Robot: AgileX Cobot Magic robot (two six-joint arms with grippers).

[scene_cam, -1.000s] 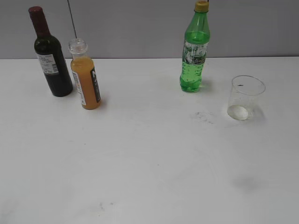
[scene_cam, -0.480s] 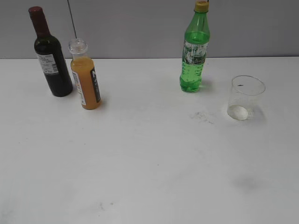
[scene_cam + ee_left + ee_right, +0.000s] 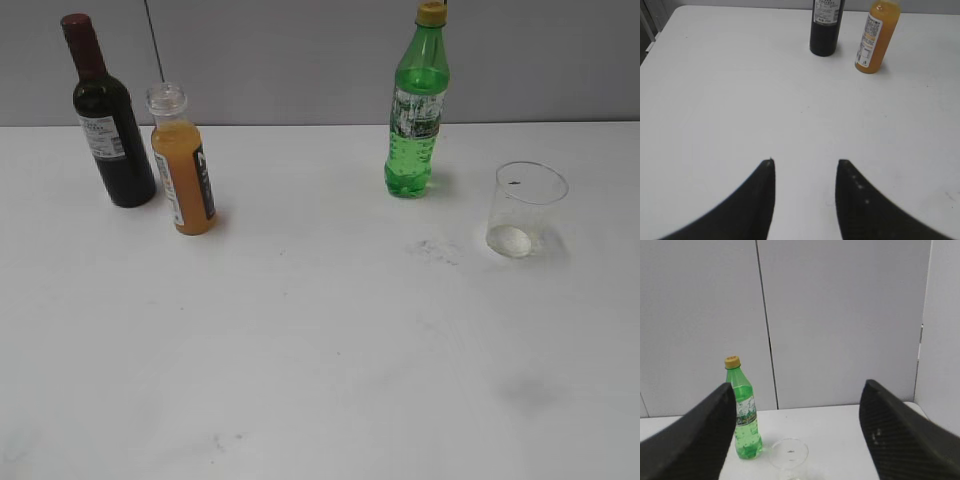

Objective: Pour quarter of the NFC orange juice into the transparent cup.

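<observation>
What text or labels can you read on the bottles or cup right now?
None reads clearly.
NFC orange juice: black label, white lettering cut off and blurred; its back label in the left wrist view is too small.
Wine bottle: white label, print too small.
Green bottle: label blurred.
Transparent cup: no text.

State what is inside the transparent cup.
The transparent cup looks empty: no liquid shows, only a small dark speck near its rim. Nothing covers its interior.

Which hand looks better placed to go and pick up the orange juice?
Left, probably. Its open hand faces the juice beside the wine bottle. The right hand looks at the cup and green bottle instead.
</observation>
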